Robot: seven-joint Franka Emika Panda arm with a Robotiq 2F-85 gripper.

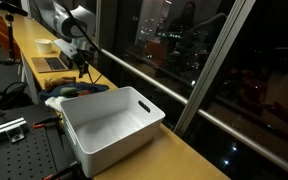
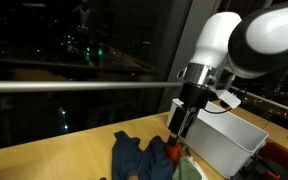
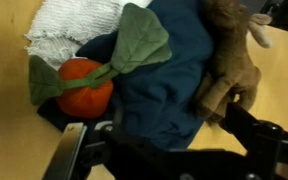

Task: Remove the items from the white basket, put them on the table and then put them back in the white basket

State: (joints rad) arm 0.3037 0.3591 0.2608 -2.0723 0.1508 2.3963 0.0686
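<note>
The end effector (image 3: 169, 150) hangs just above a small heap of items, its fingers (image 3: 72, 150) spread wide apart and clamped on nothing. In the wrist view the blue cloth (image 3: 169, 85) lies between them.

The items lie on the worktop (image 3: 6, 110), outside the white basket (image 1: 109, 125). A stuffed orange fruit (image 3: 84, 88) with a green leaf (image 3: 136, 42) rests against one side of the blue cloth. A brown plush animal (image 3: 229, 65) lies on the other side, partly on top of the cloth. A white knitted cloth (image 3: 74, 25) sits beyond the fruit and touches it. In an exterior view the blue cloth (image 2: 134, 155) and the orange fruit (image 2: 174, 153) sit directly under the end effector (image 2: 179, 135), just beside the white basket (image 2: 229, 140).

In an exterior view the basket stands upright on the wooden worktop (image 1: 189, 158), with the heap (image 1: 79, 90) near its far corner and the end effector (image 1: 82, 68) above the heap. The white arm (image 2: 246, 40) comes down from above. A large dark window (image 1: 214, 50) with a metal rail runs along the worktop's edge, and a black perforated plate (image 1: 19, 152) lies on the other side of the basket.
</note>
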